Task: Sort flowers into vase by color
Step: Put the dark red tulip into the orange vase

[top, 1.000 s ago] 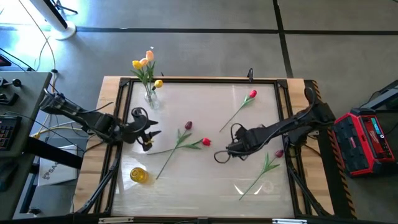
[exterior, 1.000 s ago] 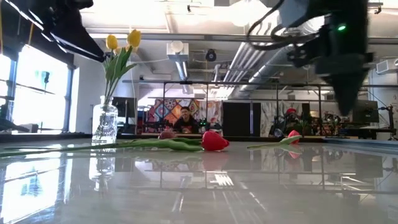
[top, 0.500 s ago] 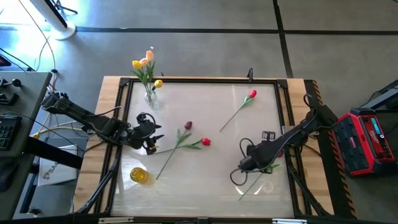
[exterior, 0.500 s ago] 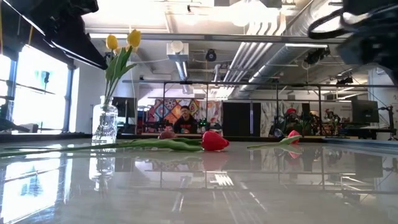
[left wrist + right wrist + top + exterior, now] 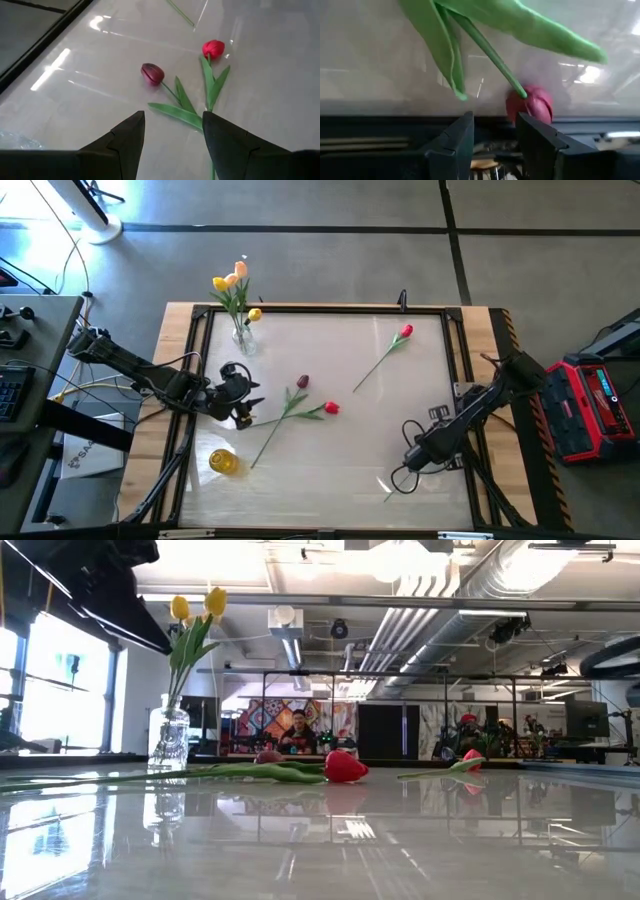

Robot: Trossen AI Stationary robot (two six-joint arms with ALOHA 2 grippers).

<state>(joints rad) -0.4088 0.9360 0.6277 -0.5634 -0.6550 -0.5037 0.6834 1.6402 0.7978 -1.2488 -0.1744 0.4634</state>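
My right gripper (image 5: 492, 137) sits low over the table near its right edge, fingers apart and empty, with a pink tulip (image 5: 530, 105) lying just ahead of the tips, its stem (image 5: 490, 52) running on away from me; to do this grasp well I'd close on the stem a bit past the head, not on the leaf (the leaf would likely slip). My left gripper (image 5: 172, 132) hovers higher up, parted and empty, with the maroon tulip (image 5: 152, 73) and the red tulip (image 5: 213, 48) just ahead of its tips. The vase (image 5: 243, 338) holding yellow and peach flowers stands well off by the far edge.
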